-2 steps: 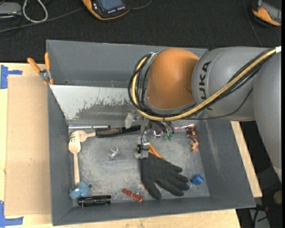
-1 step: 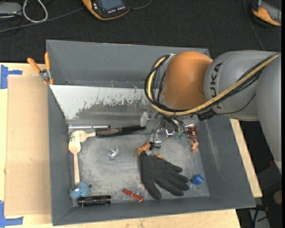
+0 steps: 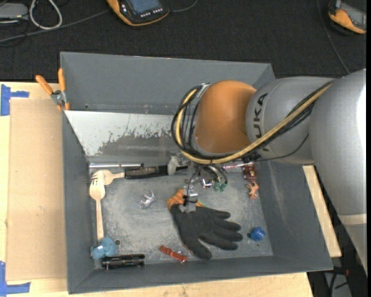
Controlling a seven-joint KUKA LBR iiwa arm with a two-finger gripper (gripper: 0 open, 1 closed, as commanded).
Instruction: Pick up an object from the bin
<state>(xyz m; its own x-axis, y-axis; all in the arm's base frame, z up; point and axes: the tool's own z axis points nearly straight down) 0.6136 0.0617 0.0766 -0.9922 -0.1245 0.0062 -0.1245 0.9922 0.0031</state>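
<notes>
Camera view looks down on the grey bin (image 3: 74, 228), with the arm (image 3: 309, 122) coming in from 3 o'clock. Its orange wrist cover (image 3: 219, 116) and looped cables hide much of the back wall and the floor at 12 o'clock.

The jaws hang below that cover, close to the centre of the floor. They are over the orange cuff of a black glove (image 3: 207, 228). Shadow and cables crowd the tip, so I cannot tell whether the jaws are released or clenched. No thing shows between them.

The glove spreads from the centre toward 5 o'clock, fingers pointing to 3 o'clock. The orange cuff is partly covered.

A crumpled silvery scrap (image 3: 147, 199) lies toward 9 o'clock from the jaws. A pale spoon (image 3: 98, 193) lies along the wall at 9 o'clock. At 7 o'clock sit a light blue lump (image 3: 102, 249) and a black pen-like stick (image 3: 122, 262). A red bit (image 3: 173, 253) lies at 6 o'clock, a small blue bit (image 3: 256, 233) at 4 o'clock, and a brown figure (image 3: 251, 184) at 2 o'clock, half under the arm.
</notes>
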